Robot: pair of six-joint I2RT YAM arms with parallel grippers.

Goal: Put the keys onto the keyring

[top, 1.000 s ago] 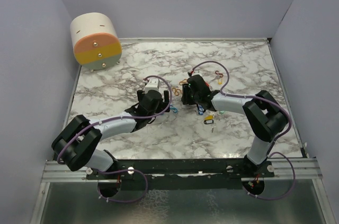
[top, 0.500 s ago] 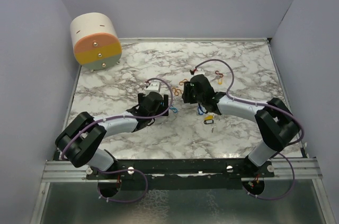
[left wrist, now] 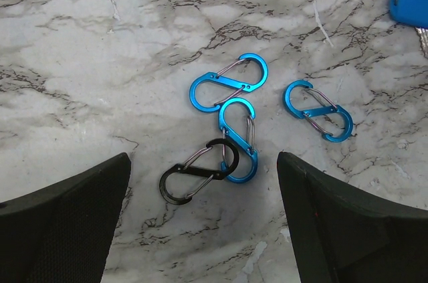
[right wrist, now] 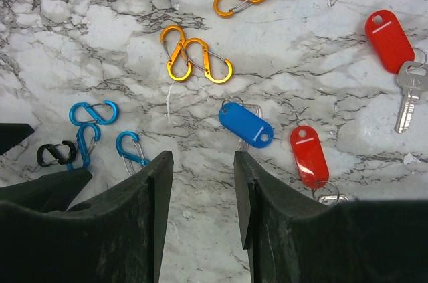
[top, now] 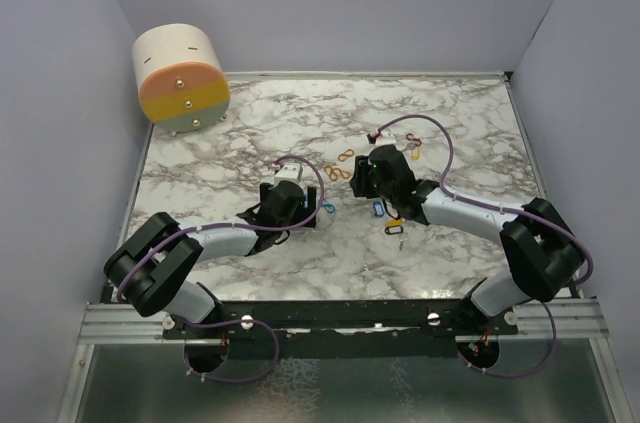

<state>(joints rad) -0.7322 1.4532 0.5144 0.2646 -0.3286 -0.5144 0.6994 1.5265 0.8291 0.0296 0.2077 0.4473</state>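
You're holding nothing over the marble surface (left wrist: 80, 62).
Left tool (left wrist: 204, 162) gapes wide above the blue clips (left wrist: 229, 82); right tool (right wrist: 202, 159), likewise apart, hovers near the blue-tagged key (right wrist: 246, 124).

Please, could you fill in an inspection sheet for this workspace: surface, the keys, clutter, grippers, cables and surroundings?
Surface: marble table; no spill seen.
Job's things: blue tag, upper red tag with a silver key, and lower red tag. All lie loose, none on a clip.
Clutter: three orange clips, three blue clips and one black clip that touches a blue one.
Grippers: left gripper is open above the blue and black clips. Right gripper is open and empty, near the blue tag.
Cables: purple cables arch over both wrists.
Surroundings: lilac walls; cream drum at the far left corner.
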